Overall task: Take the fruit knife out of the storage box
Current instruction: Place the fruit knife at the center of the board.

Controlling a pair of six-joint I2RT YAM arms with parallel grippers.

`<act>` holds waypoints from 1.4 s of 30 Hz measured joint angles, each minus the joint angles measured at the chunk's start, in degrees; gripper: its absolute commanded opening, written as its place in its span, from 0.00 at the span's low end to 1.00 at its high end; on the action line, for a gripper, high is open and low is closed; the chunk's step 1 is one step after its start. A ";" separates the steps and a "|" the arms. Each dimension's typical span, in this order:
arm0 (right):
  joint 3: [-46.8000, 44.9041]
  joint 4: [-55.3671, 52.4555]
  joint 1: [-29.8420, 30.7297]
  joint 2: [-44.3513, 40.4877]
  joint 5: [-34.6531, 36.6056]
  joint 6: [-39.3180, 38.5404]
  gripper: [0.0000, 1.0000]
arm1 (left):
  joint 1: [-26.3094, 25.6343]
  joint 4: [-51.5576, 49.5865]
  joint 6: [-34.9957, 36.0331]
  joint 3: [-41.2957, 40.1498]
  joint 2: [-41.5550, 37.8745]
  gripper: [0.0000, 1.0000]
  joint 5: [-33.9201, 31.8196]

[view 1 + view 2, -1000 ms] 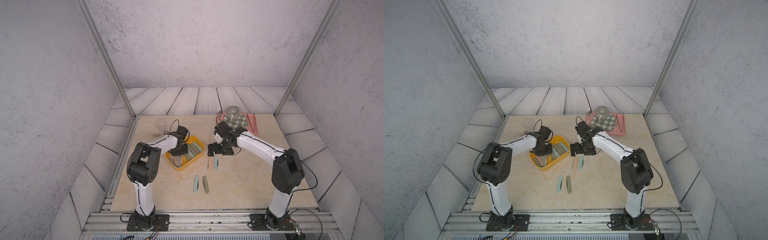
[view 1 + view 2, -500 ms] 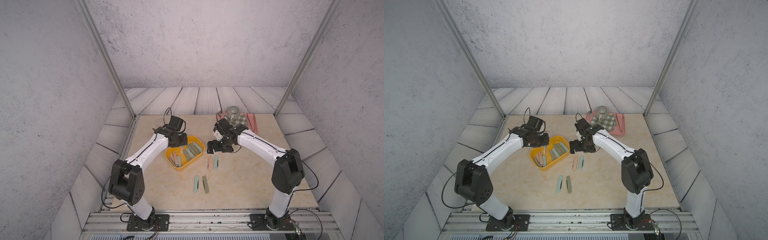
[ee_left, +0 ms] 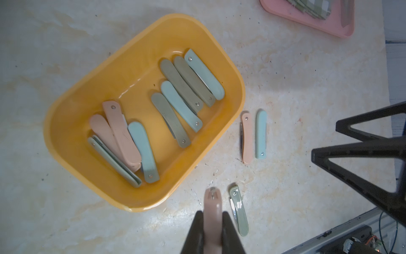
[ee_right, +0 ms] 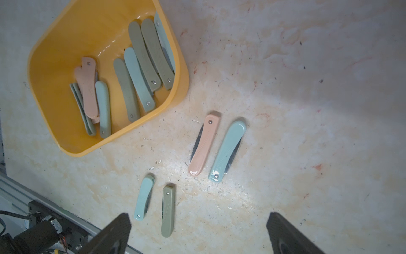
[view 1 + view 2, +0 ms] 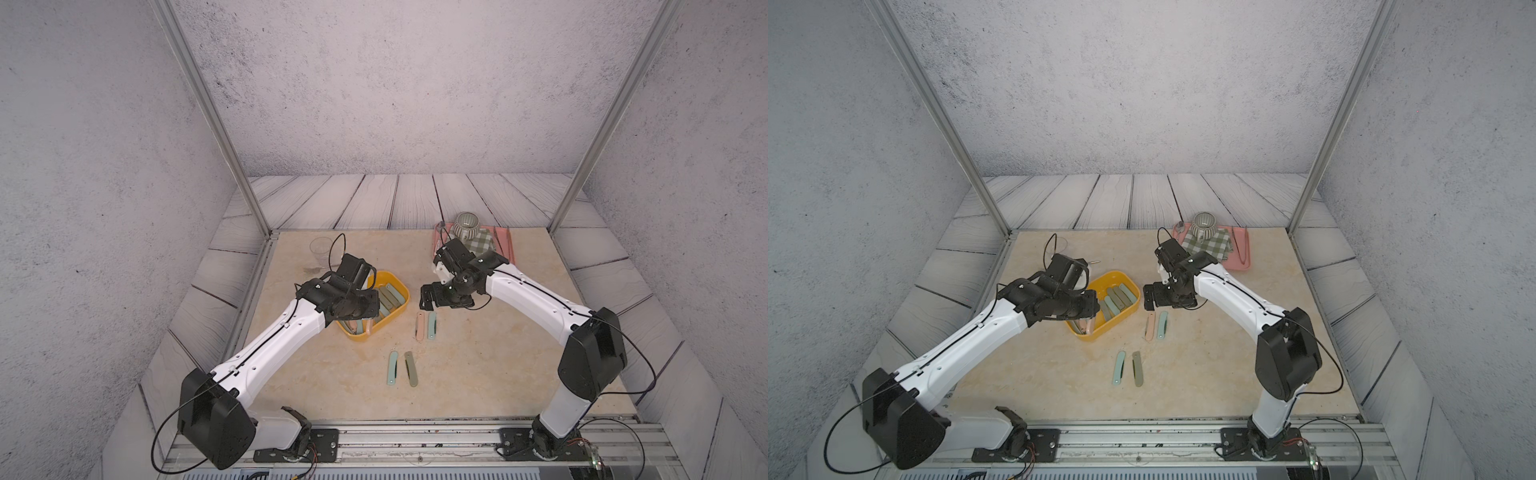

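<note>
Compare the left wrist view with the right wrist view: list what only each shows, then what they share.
Only the left wrist view: the left gripper shut on a pink fruit knife, and a corner of the pink tray.
Only the right wrist view: a light-blue knife lying beside the green knife.
Both: the storage box holding folded knives, the open right gripper, the green knife, and another pink knife beside a blue knife on the table.

A ribbed green cup [image 5: 1204,222] stands touching a checked cloth [image 5: 1212,243] on a pink tray [image 5: 1236,264].
</note>
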 measured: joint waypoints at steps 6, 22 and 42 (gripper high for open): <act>-2.82 1.27 0.00 -2.29 -0.02 1.14 0.99 | -2.93 -0.42 -2.69 -4.57 -3.02 0.00 -0.48; -10.29 6.54 0.00 -5.97 -2.73 3.02 0.99 | -11.23 0.68 -11.30 -15.30 -7.67 0.00 -3.78; -13.60 8.31 0.00 -9.97 -4.35 5.64 0.99 | -14.10 10.40 -15.02 -23.65 -4.09 0.00 -4.76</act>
